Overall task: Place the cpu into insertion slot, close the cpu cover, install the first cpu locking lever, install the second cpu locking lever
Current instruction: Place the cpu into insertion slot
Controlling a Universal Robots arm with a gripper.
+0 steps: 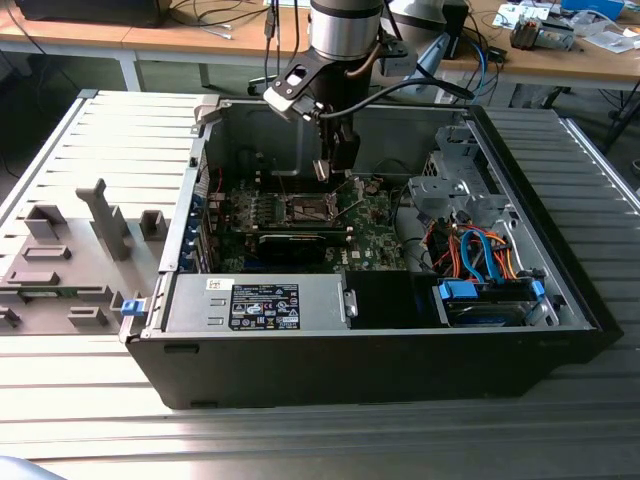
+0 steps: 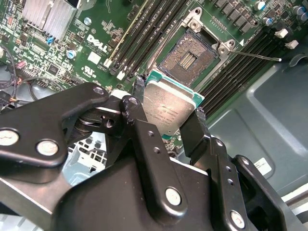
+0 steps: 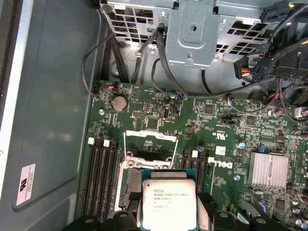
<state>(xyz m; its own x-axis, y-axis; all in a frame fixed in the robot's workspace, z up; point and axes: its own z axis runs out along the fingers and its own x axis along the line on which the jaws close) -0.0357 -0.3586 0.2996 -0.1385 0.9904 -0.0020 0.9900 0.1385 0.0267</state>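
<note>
1. My tool [image 2: 169, 102] is clamped on the cpu [image 2: 168, 109], a finger on each of two opposite edges, silvery top toward the wrist cameras.
2. I see the cpu held just above the insertion slot [image 2: 188, 57], whose dark centre lies bare on the green motherboard [image 3: 216, 120].
3. The cpu cover [image 3: 150, 135] stands tipped up beside the slot, inside the open computer case [image 1: 400, 372].
</note>
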